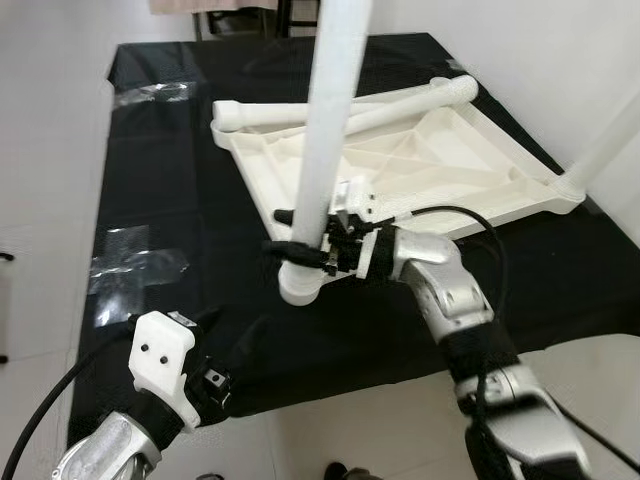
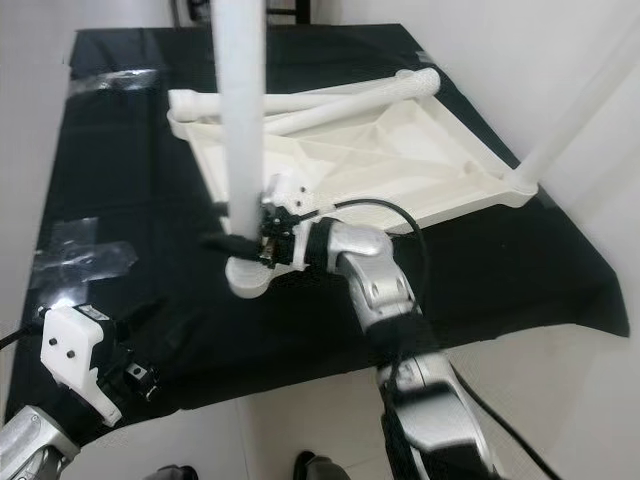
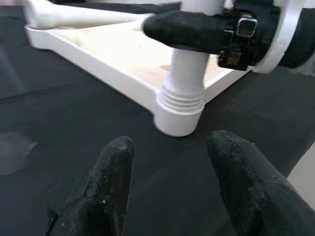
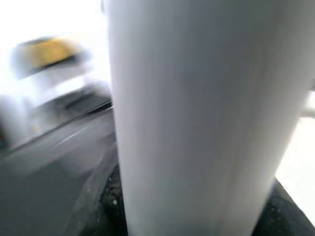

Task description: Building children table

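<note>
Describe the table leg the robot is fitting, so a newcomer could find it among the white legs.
On the black cloth lies an upturned white tabletop. At its nearest corner stands the upright leg, with the right gripper clamped on it just above the socket. Two others lie flat across the top; another rises from the right corner.

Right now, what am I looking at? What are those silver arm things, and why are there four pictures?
You are looking through a robot's cameras. Two pictures come from its head, looking down, like two eyes. The other two come from small cameras on its wrists.

The silver arms end in grippers with two long black fingers. The right gripper is closed around a tall white plastic table leg that stands upright in a corner socket of the white plastic tabletop. The tabletop lies upside down on a black cloth. The right wrist picture sits so close that the leg looks like a big white wall.

The left gripper waits nearby with its fingers open, looking at the bottom of that leg. Two more white legs lie across the tabletop, and another stands at the far right corner.
</note>
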`<state>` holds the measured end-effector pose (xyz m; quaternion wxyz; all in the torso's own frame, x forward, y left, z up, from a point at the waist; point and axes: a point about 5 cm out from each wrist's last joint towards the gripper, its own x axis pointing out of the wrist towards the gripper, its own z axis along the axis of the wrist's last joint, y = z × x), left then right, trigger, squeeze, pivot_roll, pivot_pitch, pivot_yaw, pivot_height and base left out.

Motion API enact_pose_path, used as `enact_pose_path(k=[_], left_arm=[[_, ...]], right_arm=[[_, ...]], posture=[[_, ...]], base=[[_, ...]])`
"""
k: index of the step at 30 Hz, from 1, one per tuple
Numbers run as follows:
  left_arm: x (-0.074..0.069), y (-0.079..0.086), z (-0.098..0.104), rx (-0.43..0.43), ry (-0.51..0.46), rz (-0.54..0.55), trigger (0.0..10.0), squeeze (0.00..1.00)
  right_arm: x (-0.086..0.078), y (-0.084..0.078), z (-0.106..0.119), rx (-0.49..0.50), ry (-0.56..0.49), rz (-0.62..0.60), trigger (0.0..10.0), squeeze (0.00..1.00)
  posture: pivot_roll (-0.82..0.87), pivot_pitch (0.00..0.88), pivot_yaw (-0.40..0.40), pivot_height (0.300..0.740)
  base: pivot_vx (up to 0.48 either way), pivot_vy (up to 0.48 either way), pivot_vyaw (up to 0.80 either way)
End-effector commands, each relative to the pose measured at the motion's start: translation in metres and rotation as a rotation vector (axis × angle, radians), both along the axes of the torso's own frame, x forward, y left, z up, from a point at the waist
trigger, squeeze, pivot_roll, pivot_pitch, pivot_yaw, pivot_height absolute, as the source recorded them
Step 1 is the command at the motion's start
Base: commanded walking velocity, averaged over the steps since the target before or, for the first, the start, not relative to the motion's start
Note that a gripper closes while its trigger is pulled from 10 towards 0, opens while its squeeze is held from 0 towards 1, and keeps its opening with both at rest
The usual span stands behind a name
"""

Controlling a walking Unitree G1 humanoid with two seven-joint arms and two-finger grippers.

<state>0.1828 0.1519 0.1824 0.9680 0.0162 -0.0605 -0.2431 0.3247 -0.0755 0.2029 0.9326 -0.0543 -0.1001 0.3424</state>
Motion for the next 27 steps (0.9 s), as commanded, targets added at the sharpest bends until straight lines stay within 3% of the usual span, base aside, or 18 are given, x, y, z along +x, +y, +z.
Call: enact_pose_path(k=[1,4,11,12,13,14,16,17,18,20,22,23,24,27], left_arm=[[-0.002,-0.001,-0.003,0.007,0.023,-0.014,10.0,0.0],[-0.002,-0.002,-0.003,0.007,0.025,-0.018,10.0,0.0],[-0.001,-0.003,-0.003,0.005,0.024,-0.019,10.0,0.0],[0.0,-0.003,-0.003,0.004,0.023,-0.018,10.0,0.0],[0.0,-0.002,-0.004,0.004,0.022,-0.016,10.0,0.0],[0.001,-0.002,-0.004,0.004,0.021,-0.015,10.0,0.0],[0.001,-0.002,-0.004,0.004,0.021,-0.015,10.0,0.0],[0.002,-0.002,-0.003,0.005,0.02,-0.013,10.0,0.0],[0.002,-0.002,-0.003,0.005,0.02,-0.013,10.0,0.0],[0.004,-0.001,-0.003,0.009,0.015,-0.009,10.0,0.0],[0.004,0.0,-0.003,0.011,0.014,-0.008,10.0,0.0],[0.005,0.0,-0.003,0.012,0.012,-0.007,10.0,0.0],[0.005,0.0,-0.003,0.012,0.012,-0.007,10.0,0.0],[0.005,0.0,-0.003,0.014,0.008,-0.001,10.0,0.0]], right_arm=[[-0.006,-0.022,-0.032,-0.107,0.112,-0.192,0.0,0.0],[-0.024,-0.002,-0.045,-0.125,0.143,-0.064,0.0,0.0],[-0.02,0.003,-0.042,-0.127,0.136,-0.039,0.0,0.0],[-0.015,0.007,-0.036,-0.117,0.123,-0.023,3.8,0.0],[-0.012,0.013,-0.027,-0.077,0.092,0.023,10.0,0.0],[-0.01,0.019,-0.018,-0.043,0.071,0.1,10.0,0.64],[-0.01,0.019,-0.018,-0.043,0.071,0.1,10.0,0.64],[-0.008,0.021,-0.009,0.001,0.053,0.174,10.0,1.0],[-0.008,0.021,-0.009,0.001,0.053,0.174,10.0,1.0],[-0.006,0.024,0.011,0.052,-0.021,0.336,10.0,1.0],[-0.005,0.024,0.015,0.061,-0.033,0.374,10.0,1.0],[-0.007,0.025,0.016,0.027,-0.046,0.454,10.0,0.0],[-0.007,0.025,0.016,0.027,-0.046,0.454,10.0,0.0],[-0.013,0.025,0.007,-0.18,-0.024,0.746,10.0,0.0]], posture=[[0.13,0.262,-0.115,0.74],[0.12,0.254,-0.107,0.74],[0.12,0.249,-0.112,0.74],[0.12,0.247,-0.114,0.74],[0.12,0.242,-0.114,0.74],[0.12,0.241,-0.113,0.74],[0.12,0.241,-0.113,0.74],[0.13,0.238,-0.111,0.74],[0.13,0.238,-0.111,0.74],[0.13,0.227,-0.114,0.74],[0.13,0.227,-0.114,0.74],[0.14,0.226,-0.117,0.74],[0.14,0.226,-0.117,0.74],[0.15,0.217,-0.117,0.74]], base=[[0.0,0.0,0.0],[0.0,0.0,0.0],[0.0,0.0,0.0],[0.0,0.0,0.0],[0.0,0.0,0.0],[0.0,0.0,0.0],[0.0,0.0,0.0],[0.0,0.0,0.0],[0.0,0.0,0.0],[0.0,0.0,0.0],[0.0,0.0,0.0],[0.0,0.0,0.0],[0.0,0.0,0.0],[0.0,0.0,0.0]])
